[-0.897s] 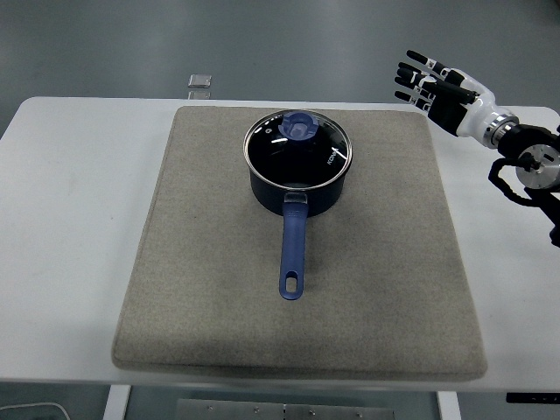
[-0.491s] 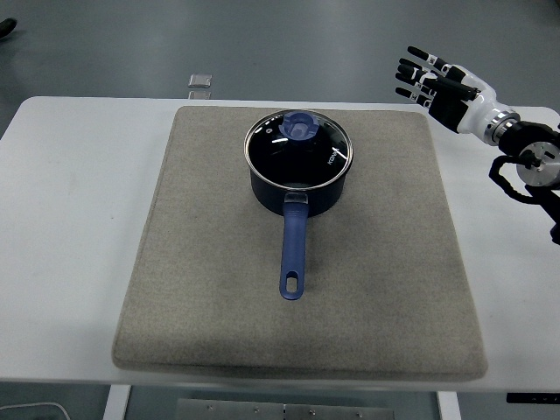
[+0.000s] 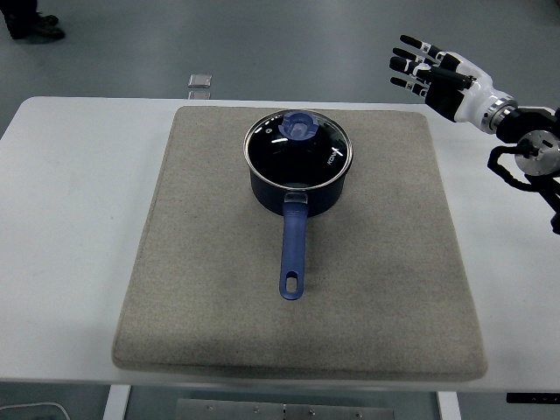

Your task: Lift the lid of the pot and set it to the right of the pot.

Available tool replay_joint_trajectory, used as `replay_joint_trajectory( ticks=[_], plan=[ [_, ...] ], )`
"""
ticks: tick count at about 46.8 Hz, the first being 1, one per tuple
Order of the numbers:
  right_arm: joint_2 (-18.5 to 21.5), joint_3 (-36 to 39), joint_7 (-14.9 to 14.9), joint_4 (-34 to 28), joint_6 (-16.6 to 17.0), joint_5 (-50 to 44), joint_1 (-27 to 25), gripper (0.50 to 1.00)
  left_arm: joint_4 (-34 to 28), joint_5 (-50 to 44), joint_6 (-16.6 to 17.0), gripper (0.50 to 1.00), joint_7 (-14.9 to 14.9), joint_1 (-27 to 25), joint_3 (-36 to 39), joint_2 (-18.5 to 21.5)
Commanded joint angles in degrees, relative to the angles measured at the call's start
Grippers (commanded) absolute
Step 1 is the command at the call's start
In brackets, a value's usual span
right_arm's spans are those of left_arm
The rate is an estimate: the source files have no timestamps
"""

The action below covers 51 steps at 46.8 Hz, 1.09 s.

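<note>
Right hand (image 3: 429, 74) sits higher and slightly farther back than in the earlier frames, now off the table's far right corner; fingers spread apart, holding nothing. That drift takes it no closer to the lid, so my read is the reach has not begun and the whole task lies ahead.

Near to far:
- White table (image 3: 61, 262), near edge at bottom. Grey mat (image 3: 201, 289) covers most of the middle.
- Pot handle (image 3: 292, 254), blue, points toward the near edge. Long axis runs near-to-far, almost straight, hang-hole at the near tip.
- Pot (image 3: 297, 179), dark blue, stands upright on the far half of the mat, roughly centred left to right.
- Lid (image 3: 297, 149), glass with metal rim, seated flat on the pot. Blue knob (image 3: 299, 125) sits toward its far side and is the likely grip point.
- Mat to the right of the pot is bare, so the drop spot is free.
- Small square object (image 3: 200, 81) on the floor beyond the far edge; too small to identify.
- Shoes (image 3: 31, 24) of a person at top left, well away.

Left arm not seen.
</note>
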Motion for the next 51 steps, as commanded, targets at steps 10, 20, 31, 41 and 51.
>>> replay_joint_trajectory(
  ticks=[10, 20, 31, 41, 51],
  plan=[
    [0.02, -0.27, 0.01, 0.07, 0.26, -3.46, 2.49, 0.915, 0.0, 0.0, 0.0, 1.0, 0.0, 0.0, 0.06, 0.0],
    [0.11, -0.54, 0.01, 0.24, 0.27, -11.02, 5.3, 0.915, 0.0, 0.0, 0.0, 1.0, 0.0, 0.0, -0.03, 0.0],
    [0.02, -5.62, 0.1, 0.42, 0.62, -14.63, 9.17, 0.913, 0.0, 0.0, 0.0, 1.0, 0.0, 0.0, -0.03, 0.0],
    [-0.68, -11.96, 0.19, 2.26, 0.71, -16.03, 12.77, 0.915, 0.0, 0.0, 0.0, 1.0, 0.0, 0.0, 0.06, 0.0],
    [-0.77, -16.35, 0.28, 7.01, 0.44, -23.06, 16.2, 0.913, 0.0, 0.0, 0.0, 1.0, 0.0, 0.0, 0.06, 0.0]
  ],
)
